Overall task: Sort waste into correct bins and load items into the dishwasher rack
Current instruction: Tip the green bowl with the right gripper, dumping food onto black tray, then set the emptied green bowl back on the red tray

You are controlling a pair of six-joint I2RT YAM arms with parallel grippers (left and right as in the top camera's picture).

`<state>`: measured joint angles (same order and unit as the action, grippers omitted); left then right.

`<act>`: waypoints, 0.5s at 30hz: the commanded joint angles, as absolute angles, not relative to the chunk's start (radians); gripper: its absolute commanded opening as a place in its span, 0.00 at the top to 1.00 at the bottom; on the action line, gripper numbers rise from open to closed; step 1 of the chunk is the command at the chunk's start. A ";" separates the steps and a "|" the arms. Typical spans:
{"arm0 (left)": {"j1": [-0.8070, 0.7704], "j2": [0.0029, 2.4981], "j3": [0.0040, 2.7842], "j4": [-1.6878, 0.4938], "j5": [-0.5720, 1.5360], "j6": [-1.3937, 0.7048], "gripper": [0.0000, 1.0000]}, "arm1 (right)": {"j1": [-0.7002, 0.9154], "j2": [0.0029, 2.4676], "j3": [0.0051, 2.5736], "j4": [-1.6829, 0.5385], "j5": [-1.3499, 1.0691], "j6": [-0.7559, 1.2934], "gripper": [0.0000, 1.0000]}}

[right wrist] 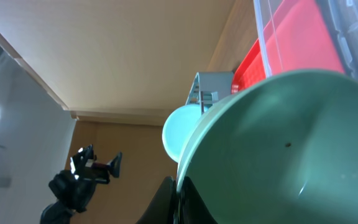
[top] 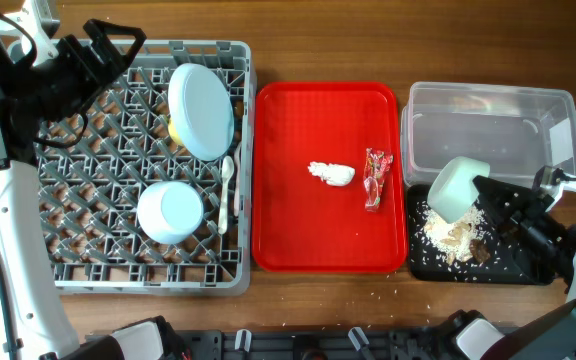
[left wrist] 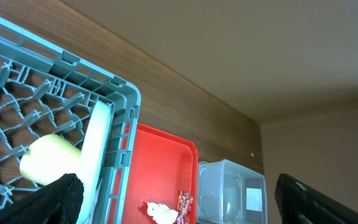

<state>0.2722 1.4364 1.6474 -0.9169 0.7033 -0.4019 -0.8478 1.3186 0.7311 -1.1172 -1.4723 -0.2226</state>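
Note:
My right gripper (top: 490, 196) is shut on the rim of the pale green bowl (top: 457, 188), which is tilted over the black tray (top: 530, 268). Whitish-brown food scraps (top: 451, 238) lie in that tray. In the right wrist view the jaws (right wrist: 179, 194) pinch the bowl's rim (right wrist: 278, 149). The white napkin (top: 332, 173) and red wrapper (top: 374, 178) lie on the red tray (top: 288, 230). The light blue plate (top: 200, 108), yellow cup (top: 173, 128) and white spoon (top: 227, 185) are in the grey rack (top: 88, 270). My left gripper (top: 108, 55) is open and empty above the rack's far left (left wrist: 179, 200).
The clear tub (top: 488, 130) stands behind the black tray, with nothing visible in it. A round pale blue dish (top: 169, 210) sits upside down in the rack's front part. Rice grains are scattered in the black tray to the right of the red tray.

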 commanded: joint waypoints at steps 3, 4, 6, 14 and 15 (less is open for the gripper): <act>0.273 1.441 1.652 -0.914 0.701 -0.404 0.00 | -0.852 1.325 0.757 -1.047 -1.418 -0.150 0.96; 0.273 1.441 1.652 -0.914 0.701 -0.404 0.00 | -0.850 1.324 0.771 -1.047 -1.368 -0.147 0.96; 0.273 1.441 1.652 -0.914 0.701 -0.404 0.00 | -0.824 1.322 0.850 -1.086 -1.210 -0.123 0.96; 0.273 1.441 1.652 -0.914 0.701 -0.404 0.00 | -0.307 1.166 1.251 -1.245 -0.675 0.036 0.95; 0.273 1.441 1.652 -0.914 0.701 -0.404 0.00 | -0.168 1.140 1.250 -1.211 -0.611 0.084 0.96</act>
<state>0.2722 1.4364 1.6474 -0.9173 0.7036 -0.4019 -0.3893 1.2030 1.2217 -1.2472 -0.8371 -0.0391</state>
